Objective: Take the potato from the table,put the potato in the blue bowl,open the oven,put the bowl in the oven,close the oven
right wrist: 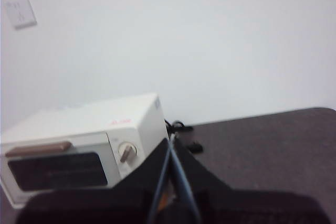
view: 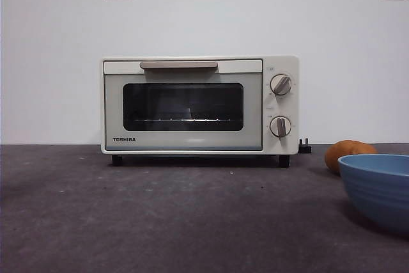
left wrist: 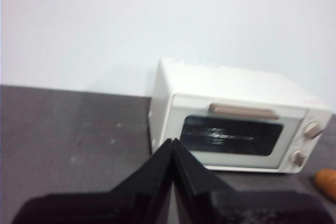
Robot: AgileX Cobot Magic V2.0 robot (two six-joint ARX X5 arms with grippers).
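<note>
Currently the cream-white boxy toaster oven (view: 200, 105) stands on the dark grey mottled surface (view: 160, 215) against the white wall, its dark glass door shut under the beige bar handle (view: 179, 64). To its right, the small rounded orange-brown potato (view: 348, 153) lies just behind the matte mid-blue ridged bowl (view: 377, 190). Both the left gripper (left wrist: 172, 150) and right gripper (right wrist: 170, 153) hang above the surface, jaws pressed together, holding nothing.
</note>
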